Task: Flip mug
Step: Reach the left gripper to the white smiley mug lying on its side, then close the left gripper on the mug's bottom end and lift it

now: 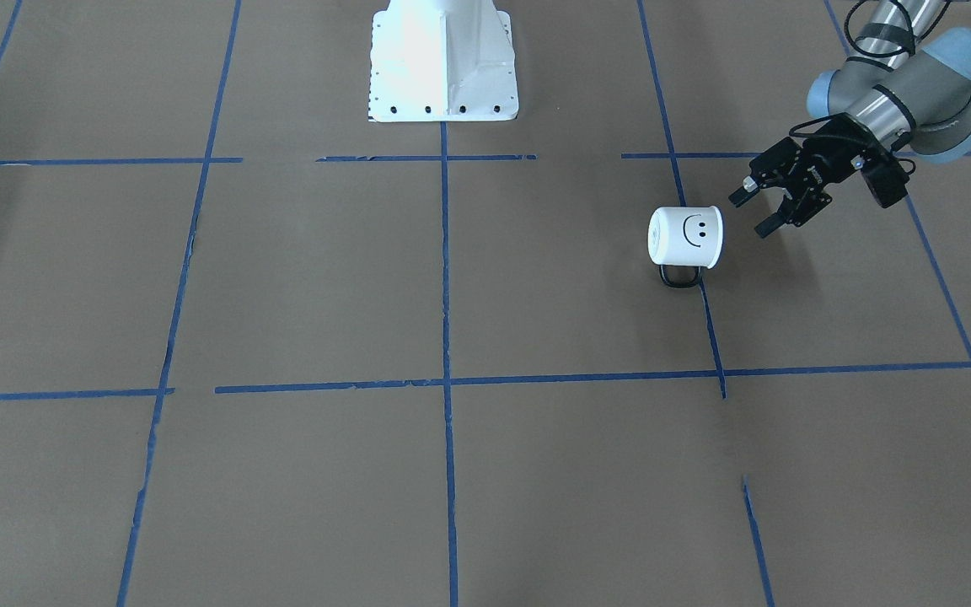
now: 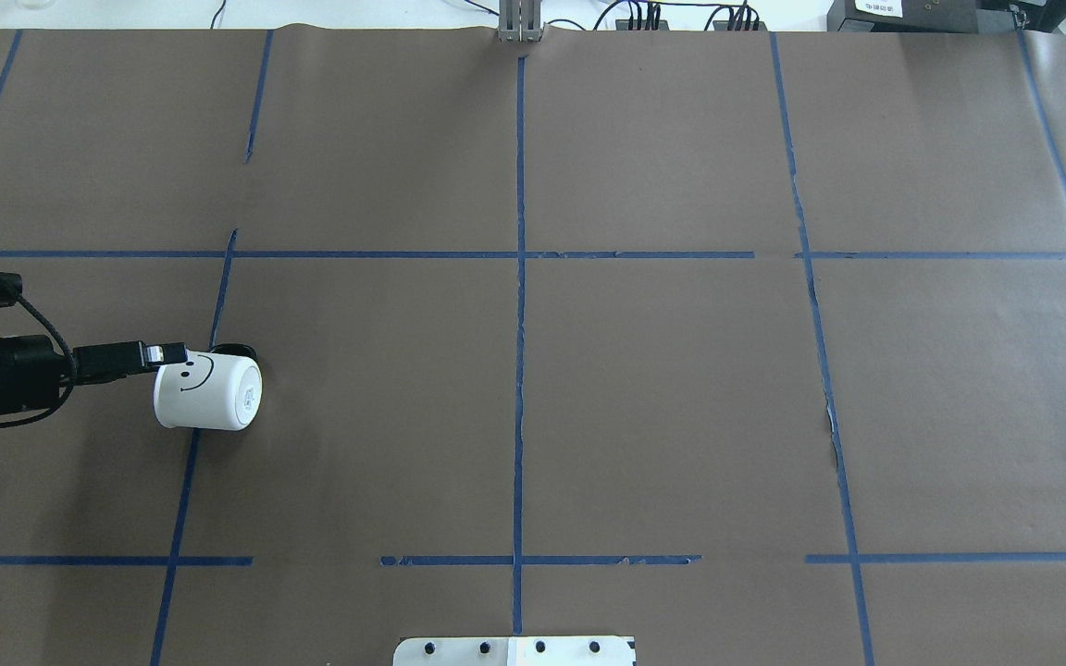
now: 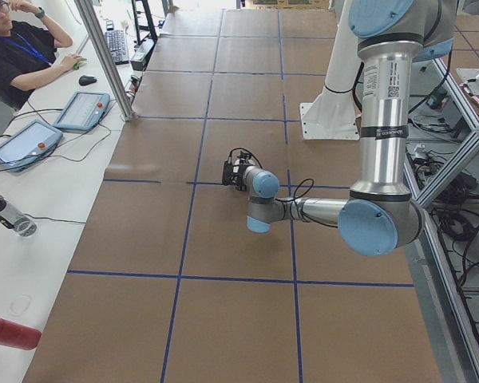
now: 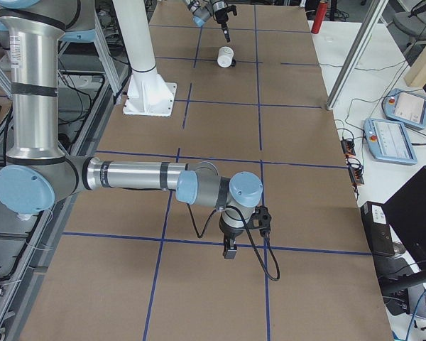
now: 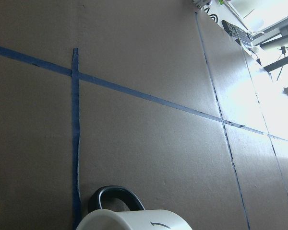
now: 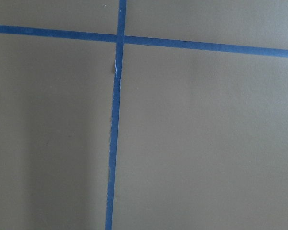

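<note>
The mug (image 1: 685, 238) is white with a black smiley face and lies on its side on the brown table. Its flat base points toward the table's middle and its black handle (image 1: 679, 276) rests on the table. It also shows in the overhead view (image 2: 207, 393) and at the bottom of the left wrist view (image 5: 134, 220). My left gripper (image 1: 755, 211) is open and empty, just off the mug's rim end, slightly above the table. My right gripper (image 4: 229, 250) hangs low over bare table far from the mug; I cannot tell if it is open or shut.
The white robot pedestal (image 1: 443, 59) stands at the table's robot-side edge. Blue tape lines (image 2: 520, 277) divide the brown surface into squares. An operator (image 3: 16, 48) sits beyond the far edge with tablets (image 3: 81, 110).
</note>
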`<state>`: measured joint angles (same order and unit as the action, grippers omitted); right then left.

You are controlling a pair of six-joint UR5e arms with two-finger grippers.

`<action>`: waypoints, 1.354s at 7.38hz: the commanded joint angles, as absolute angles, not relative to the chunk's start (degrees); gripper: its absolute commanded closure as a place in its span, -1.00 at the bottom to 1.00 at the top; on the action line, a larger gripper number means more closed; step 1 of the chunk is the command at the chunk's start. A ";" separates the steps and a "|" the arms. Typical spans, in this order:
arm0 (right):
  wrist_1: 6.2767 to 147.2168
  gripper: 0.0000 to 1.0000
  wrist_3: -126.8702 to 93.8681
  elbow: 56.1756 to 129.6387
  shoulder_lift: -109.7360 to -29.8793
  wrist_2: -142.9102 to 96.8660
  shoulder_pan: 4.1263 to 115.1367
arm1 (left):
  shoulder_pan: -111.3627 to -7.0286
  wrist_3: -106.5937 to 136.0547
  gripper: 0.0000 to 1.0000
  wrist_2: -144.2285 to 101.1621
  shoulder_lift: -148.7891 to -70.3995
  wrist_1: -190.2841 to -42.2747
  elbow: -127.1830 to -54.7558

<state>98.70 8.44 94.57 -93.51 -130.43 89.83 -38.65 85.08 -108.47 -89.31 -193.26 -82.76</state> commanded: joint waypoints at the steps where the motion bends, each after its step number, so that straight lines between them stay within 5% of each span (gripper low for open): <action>1: 98.70 -1.00 8.44 94.57 -93.52 -130.43 89.82 | -35.96 85.43 -1.00 -108.37 -90.00 -194.33 -81.47; 2: 98.70 -1.00 8.44 94.57 -93.52 -130.43 89.82 | -35.69 85.52 -0.86 -108.54 -90.87 -194.33 -81.47; 3: 98.70 -1.00 8.44 94.57 -93.52 -130.34 89.82 | -35.60 85.60 -0.32 -108.89 -91.23 -194.33 -81.56; 4: 98.70 -1.00 8.44 94.57 -93.52 -130.43 89.82 | -35.60 85.52 0.53 -110.90 -91.40 -194.33 -82.08; 5: 98.70 -1.00 8.44 94.57 -93.52 -130.43 89.82 | -35.60 85.52 1.00 -116.23 -91.67 -194.33 -82.18; 10: 98.70 -1.00 8.44 94.57 -93.52 -130.43 89.82 | -35.77 94.30 1.00 -120.75 -97.46 -193.28 -85.60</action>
<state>98.70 8.44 94.57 -93.51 -130.43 89.83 -35.75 92.72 -119.70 -96.02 -193.74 -84.58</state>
